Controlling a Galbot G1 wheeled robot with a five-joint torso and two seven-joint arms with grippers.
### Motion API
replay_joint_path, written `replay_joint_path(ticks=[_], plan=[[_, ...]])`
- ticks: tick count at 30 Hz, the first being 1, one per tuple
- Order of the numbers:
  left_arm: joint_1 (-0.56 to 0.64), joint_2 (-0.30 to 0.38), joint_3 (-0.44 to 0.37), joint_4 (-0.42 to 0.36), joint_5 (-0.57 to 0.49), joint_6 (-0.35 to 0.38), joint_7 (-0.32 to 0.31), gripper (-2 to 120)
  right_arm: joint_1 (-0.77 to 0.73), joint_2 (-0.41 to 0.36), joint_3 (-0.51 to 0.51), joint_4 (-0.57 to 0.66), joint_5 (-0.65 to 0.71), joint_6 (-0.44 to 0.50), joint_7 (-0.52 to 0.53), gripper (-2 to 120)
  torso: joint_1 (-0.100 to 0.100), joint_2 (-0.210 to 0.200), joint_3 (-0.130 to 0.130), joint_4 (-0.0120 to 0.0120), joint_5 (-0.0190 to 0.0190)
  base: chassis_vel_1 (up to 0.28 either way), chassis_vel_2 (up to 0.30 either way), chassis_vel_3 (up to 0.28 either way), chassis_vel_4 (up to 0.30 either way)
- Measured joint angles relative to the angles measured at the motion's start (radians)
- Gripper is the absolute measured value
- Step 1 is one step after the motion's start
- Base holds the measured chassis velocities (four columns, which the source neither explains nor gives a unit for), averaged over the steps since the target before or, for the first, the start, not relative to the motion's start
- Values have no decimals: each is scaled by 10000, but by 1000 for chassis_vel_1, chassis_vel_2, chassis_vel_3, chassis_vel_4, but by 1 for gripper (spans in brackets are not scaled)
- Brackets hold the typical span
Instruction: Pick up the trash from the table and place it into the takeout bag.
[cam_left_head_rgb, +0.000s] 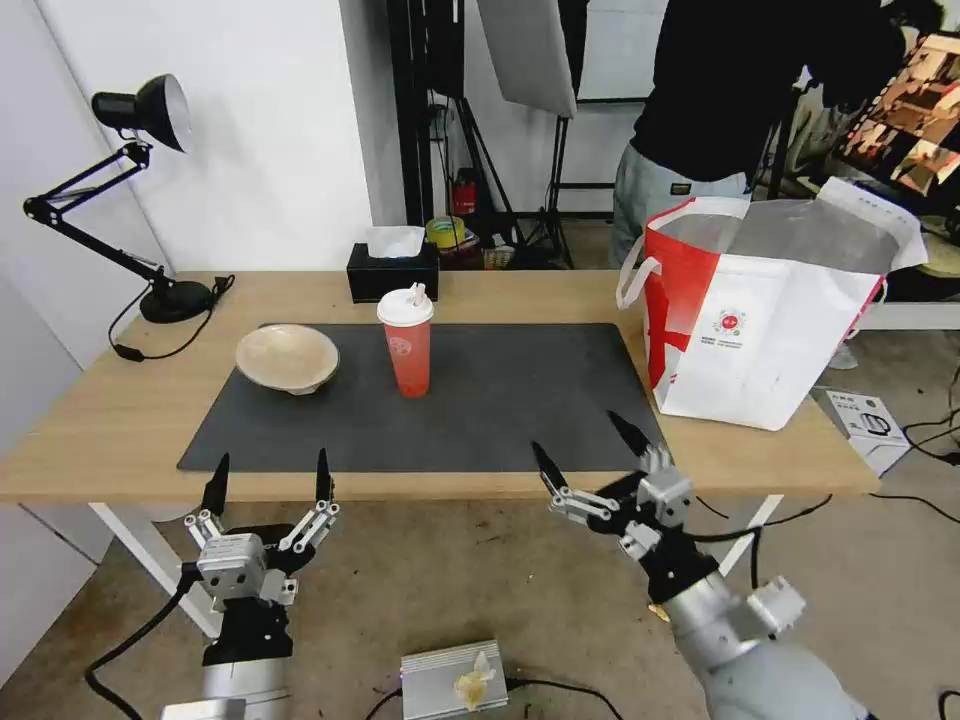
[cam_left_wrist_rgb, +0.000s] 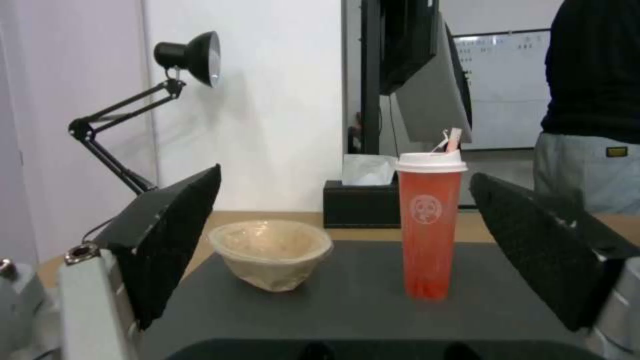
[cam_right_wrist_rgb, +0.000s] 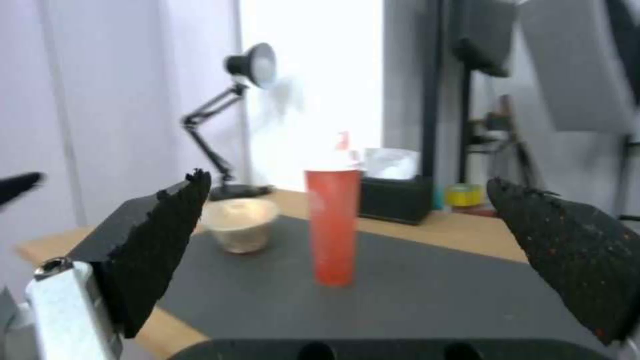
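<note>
Left gripper (cam_left_head_rgb: 270, 478): lower left of the head view, below the near edge of the long light-wood table (cam_left_head_rgb: 120, 420), black fingers spread wide and holding nothing. Shallow beige bowl, thin moulded pulp or plastic by its look (cam_left_head_rgb: 288, 357): left of centre, standing on the left part of the large dark grey rectangular mat (cam_left_head_rgb: 520, 400), upright and seemingly empty; probably very light and somewhat flexible, so a pinch across the rim wall should serve, with little force lest the wall buckle. Tall red plastic cup with white lid and a straw stub (cam_left_head_rgb: 406, 343): centre of the head view, upright on the mat, just right of the bowl and apart from it; smooth-sided and slightly tapered, likely slippery, and top-heavy enough to tip if nudged. Whether liquid remains cannot be told. Best taken around the middle of the body, below the lid, and kept upright. Black tissue box (cam_left_head_rgb: 393, 270): behind the cup at the table's far edge; not trash. Right gripper (cam_left_head_rgb: 590, 455): lower right of centre, at the table's near edge, fingers likewise spread and empty. Large white insulated takeout bag with red side panel and silver lining (cam_left_head_rgb: 770, 330): right of the head view, standing on the table's right end, mouth open upward, soft-walled and liable to shift if bumped.
</note>
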Motion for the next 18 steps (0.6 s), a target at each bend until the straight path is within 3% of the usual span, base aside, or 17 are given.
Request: replay_joint_path(ticks=[18], plan=[[25,-295,-38,55,148,-1,17,100,2158,-326,-1301,-806,1361,283,-1156,100,0,-1,0,-1,0,0,0,0,0]])
